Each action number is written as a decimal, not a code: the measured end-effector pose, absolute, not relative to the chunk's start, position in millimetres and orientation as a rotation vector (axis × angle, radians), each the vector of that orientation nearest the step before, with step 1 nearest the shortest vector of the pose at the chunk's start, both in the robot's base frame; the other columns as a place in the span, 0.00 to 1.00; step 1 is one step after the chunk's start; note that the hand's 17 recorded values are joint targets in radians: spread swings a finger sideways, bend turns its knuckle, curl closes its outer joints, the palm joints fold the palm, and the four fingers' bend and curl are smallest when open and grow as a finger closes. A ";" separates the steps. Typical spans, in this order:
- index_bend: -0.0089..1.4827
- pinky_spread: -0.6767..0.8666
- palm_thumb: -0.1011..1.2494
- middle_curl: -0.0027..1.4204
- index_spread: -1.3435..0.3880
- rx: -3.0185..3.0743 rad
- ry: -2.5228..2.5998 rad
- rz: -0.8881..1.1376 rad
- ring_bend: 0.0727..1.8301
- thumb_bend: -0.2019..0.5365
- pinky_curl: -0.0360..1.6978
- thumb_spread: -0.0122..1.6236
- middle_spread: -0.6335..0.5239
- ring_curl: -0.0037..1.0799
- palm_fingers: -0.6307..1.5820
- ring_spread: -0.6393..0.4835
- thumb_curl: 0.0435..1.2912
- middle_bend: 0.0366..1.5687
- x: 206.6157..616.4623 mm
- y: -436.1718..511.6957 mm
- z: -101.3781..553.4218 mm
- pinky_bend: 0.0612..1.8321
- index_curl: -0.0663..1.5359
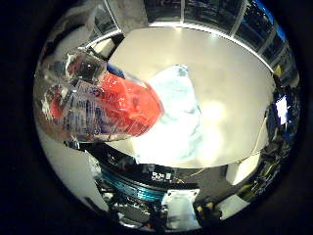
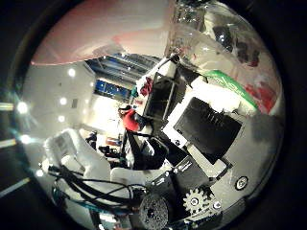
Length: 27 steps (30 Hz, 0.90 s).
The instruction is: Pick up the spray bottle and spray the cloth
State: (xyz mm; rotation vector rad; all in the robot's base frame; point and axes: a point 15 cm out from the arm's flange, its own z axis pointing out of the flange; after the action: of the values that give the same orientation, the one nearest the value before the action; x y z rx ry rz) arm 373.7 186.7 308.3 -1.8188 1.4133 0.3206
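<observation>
Bottle [image 1: 105,105], pinched in robot hand [image 2: 201,129], points lengthwise toward cloth [image 1: 176,115] on table [image 1: 234,78].

A pale grey table [image 1: 230,83] is seen filling the middle and right of the little finger side view, with a bright glare patch on it. Dark window panels [image 1: 210,14] are lined up along the upper edge behind it. In the thumb side view, ceiling lights [image 2: 63,100] are dotted on the left, and a blue-lit window [image 2: 111,88] is visible near centre.
</observation>
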 end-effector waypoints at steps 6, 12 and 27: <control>0.74 0.34 0.84 0.50 0.64 -1.712 1.312 0.404 0.71 0.25 0.91 0.42 0.46 0.80 0.79 0.36 0.66 0.90 380.0 220.5 303.1 0.54 0.62; 0.74 0.34 0.84 0.50 0.64 -1.642 1.264 0.501 0.71 0.25 0.91 0.43 0.46 0.79 0.79 0.36 0.66 0.90 385.6 253.3 275.3 0.54 0.62; 0.74 0.34 0.82 0.50 0.64 -1.688 1.130 0.516 0.72 0.24 0.90 0.44 0.46 0.78 0.79 0.36 0.66 0.90 420.4 307.6 246.1 0.54 0.63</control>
State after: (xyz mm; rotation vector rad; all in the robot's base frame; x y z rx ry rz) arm 420.4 307.6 246.1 -1.6880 1.1298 0.5155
